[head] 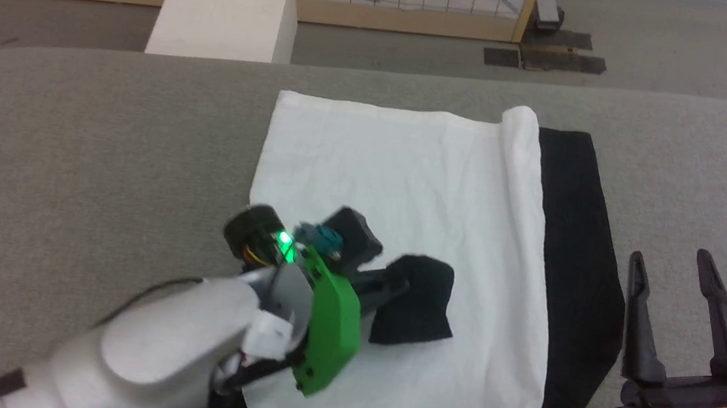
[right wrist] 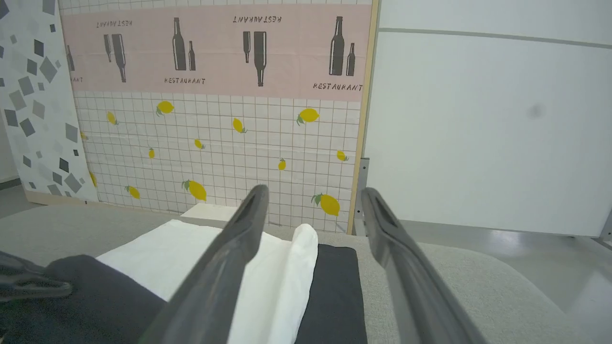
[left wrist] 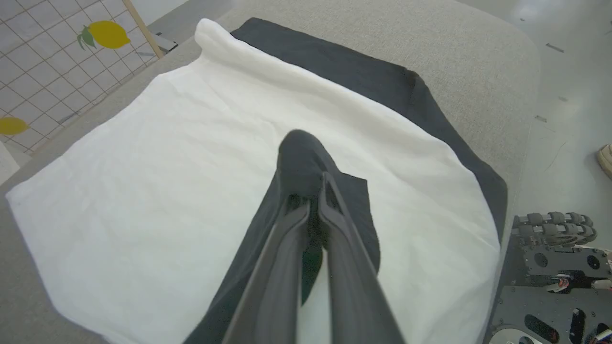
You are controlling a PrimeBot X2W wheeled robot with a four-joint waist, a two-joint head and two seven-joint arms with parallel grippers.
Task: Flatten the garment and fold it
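Sleeve-folding is in hand: left pincer (left wrist: 311,191), clamped on the black sleeve (head: 417,302) above the white body of the garment (head: 406,188), should next lay it flat, while right pincer (head: 669,256) gapes empty beside that garment.

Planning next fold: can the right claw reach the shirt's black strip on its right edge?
Probably yes: the open right claw sits beside that black cloth strip of the white cotton T-shirt, with only bare grey table between.
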